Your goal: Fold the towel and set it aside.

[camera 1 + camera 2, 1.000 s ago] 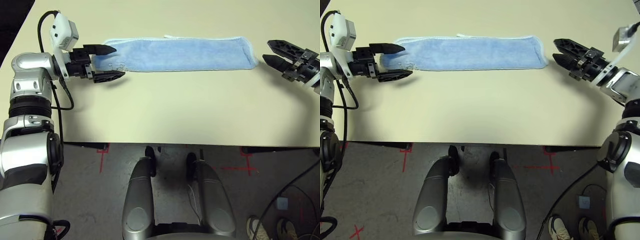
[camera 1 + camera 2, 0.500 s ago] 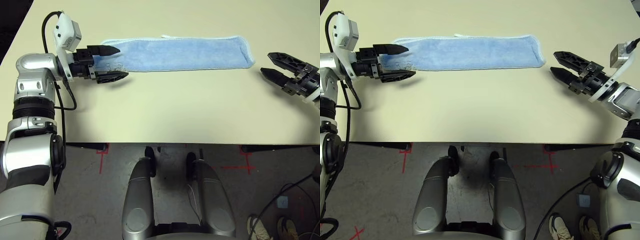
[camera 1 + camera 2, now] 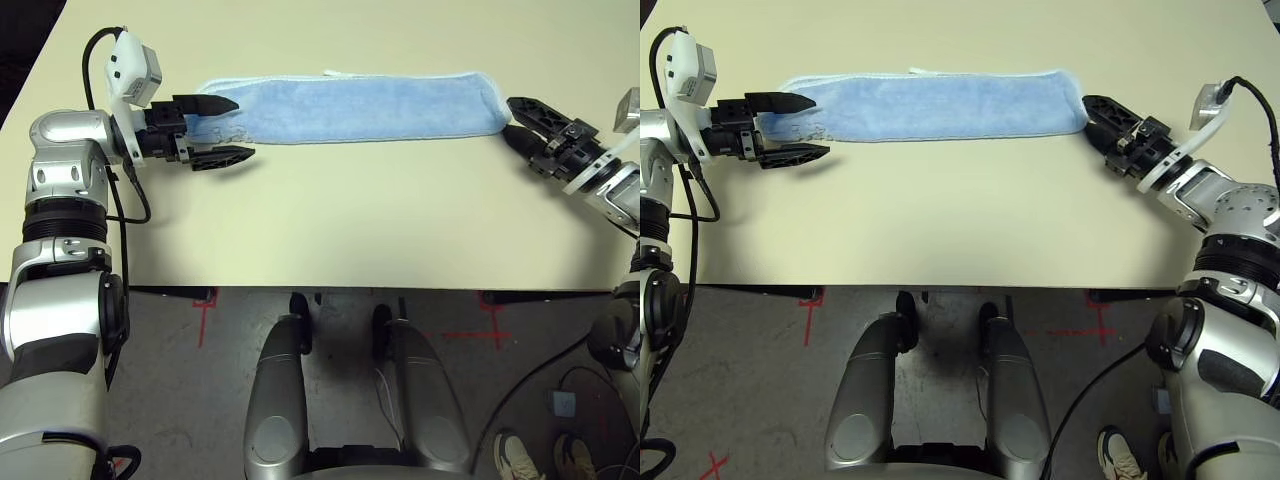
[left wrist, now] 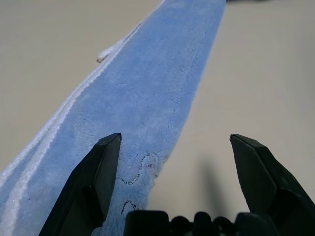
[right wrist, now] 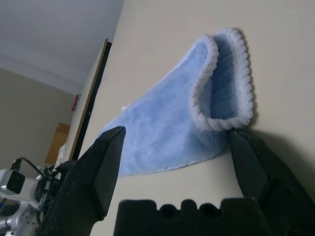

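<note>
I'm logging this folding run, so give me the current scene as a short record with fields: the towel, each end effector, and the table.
towel: light blue towel, lying flat on the table as a long narrow strip, already folded lengthwise
left end effector: left end effector open at the towel's left end, one finger over the cloth, not gripping
right end effector: right end effector open at the towel's right end, cloth edge between its fingers, not closed on it
table: beige table
</note>
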